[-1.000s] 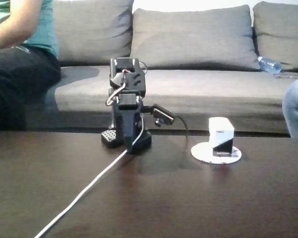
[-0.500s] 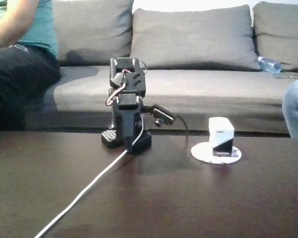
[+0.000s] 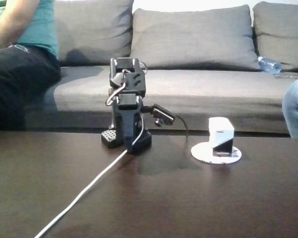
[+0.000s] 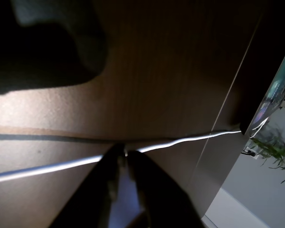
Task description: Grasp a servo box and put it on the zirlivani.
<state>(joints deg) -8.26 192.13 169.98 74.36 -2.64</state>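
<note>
The servo box (image 3: 221, 137), white with a diagonal black lower part, stands upright on the zirlivani (image 3: 202, 151), a flat white disc on the dark table, right of the arm in the fixed view. The black arm (image 3: 126, 106) is folded over its base, well left of the box and apart from it. In the wrist view my gripper (image 4: 123, 152) comes up from the bottom edge with its dark fingers (image 4: 149, 190) meeting at the tips, shut on nothing, over bare table and a white cable (image 4: 52, 167).
A white cable (image 3: 89, 186) runs from the arm's base to the table's front left. Behind the table is a grey sofa (image 3: 198, 54) with a person (image 3: 20, 59) seated at the left, a knee (image 3: 295, 106) at the right edge, and a plastic bottle (image 3: 269, 64).
</note>
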